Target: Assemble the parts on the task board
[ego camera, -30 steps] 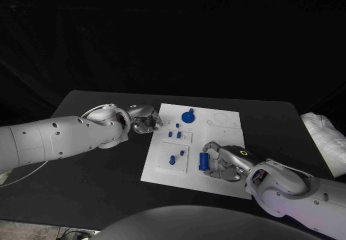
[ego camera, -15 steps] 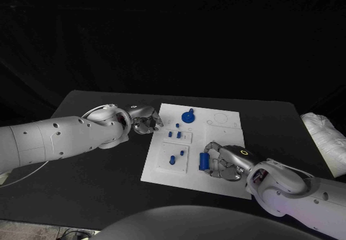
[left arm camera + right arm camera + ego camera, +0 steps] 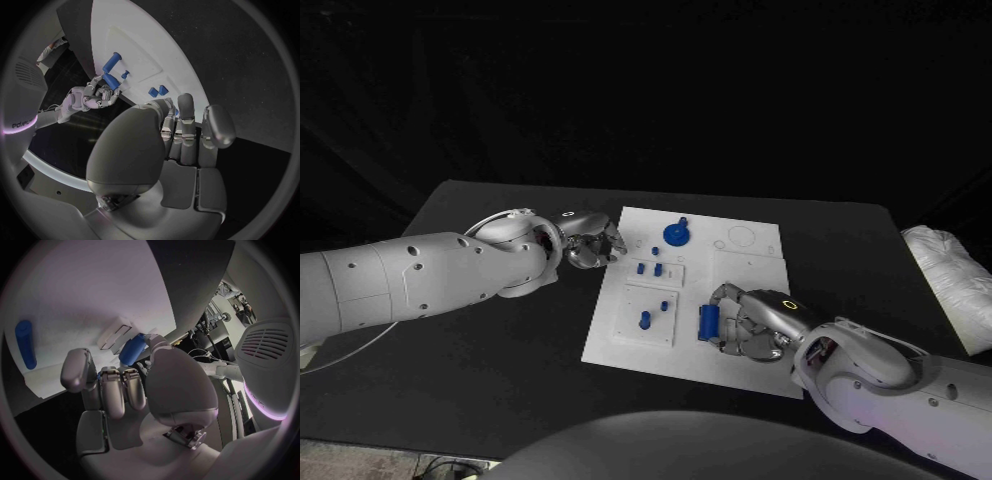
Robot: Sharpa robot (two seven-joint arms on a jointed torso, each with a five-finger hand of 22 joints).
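A blue cylinder part lies on the white task board, low in the centre of the head view, and the right hand has its fingers curled around it — in the right wrist view the blue piece sits pinched between thumb and fingers. Left of it on the board lies a smaller blue peg, with a tiny one just above; further up, two short blue pegs stand side by side, and near the board's upper edge sits a round blue knob part. The left hand rests at the board's left edge, left of centre in the frame — its fingers are drawn in together, and nothing can be seen in them. The board lies in the middle of the black table. At the right edge of the frame, a white bundle lies beside the table.
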